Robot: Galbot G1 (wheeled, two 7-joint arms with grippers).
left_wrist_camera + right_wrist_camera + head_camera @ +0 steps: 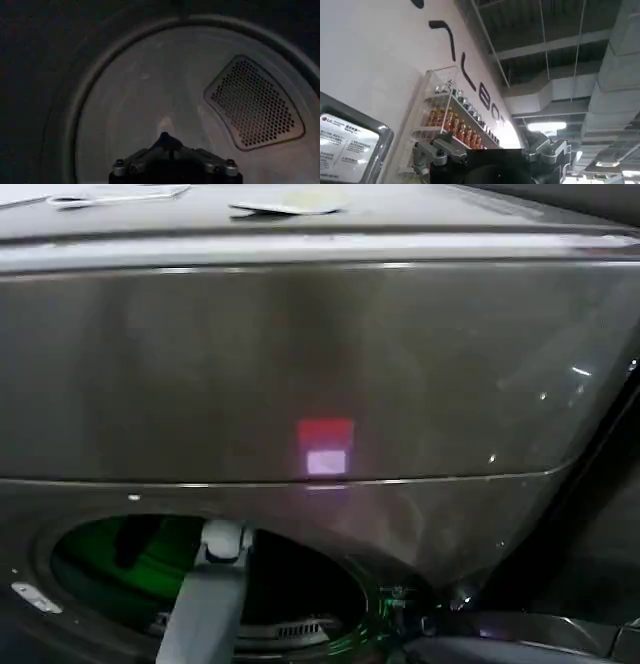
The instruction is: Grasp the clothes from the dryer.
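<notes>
The dryer (320, 374) fills the head view: a bronze-grey front with a small red light (325, 434) and its round drum mouth (110, 559) open at the lower left. My left arm (210, 594) reaches through that mouth. In the left wrist view my left gripper (165, 141) sits inside the drum, its dark fingers meeting in a point, shut, facing the grey back wall (150, 95). The clothes are out of view. My right gripper (490, 167) is parked outside, pointing up at a white wall and the ceiling.
A perforated vent panel (252, 102) sits in the drum's back wall. A rim (75, 100) curves round the back wall, ahead of the left gripper. A dark glossy shape (520, 634) lies by the mouth at the lower right. A shelf of bottles (455, 125) hangs on the wall.
</notes>
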